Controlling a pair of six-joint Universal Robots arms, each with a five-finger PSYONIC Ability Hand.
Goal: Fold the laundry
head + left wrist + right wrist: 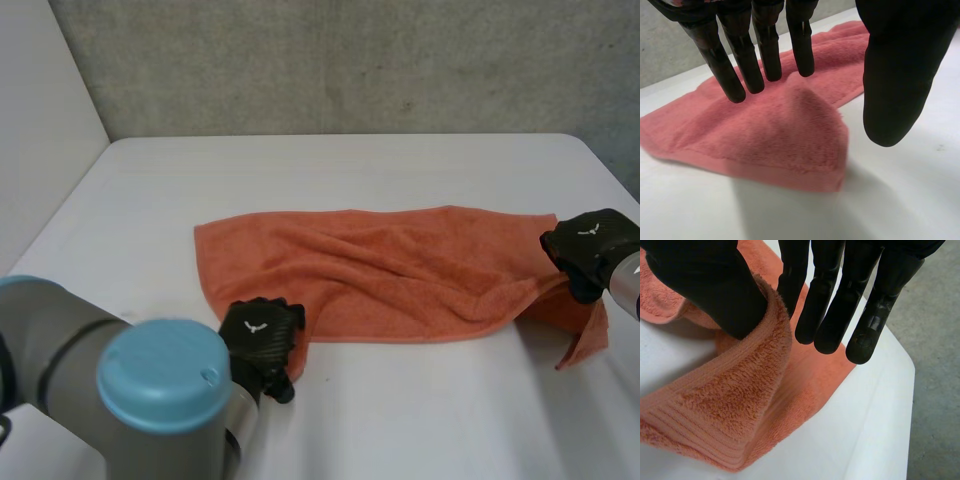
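Towel [400, 280] runs hand to hand: right hand [592, 245] pinches its end, thumb against straight fingers; left hand [262, 330] spread, empty, over near corner.

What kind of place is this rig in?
Probably a lab or test cell, not a home: bare white table, plain grey wall behind it, one orange towel laid out alone.
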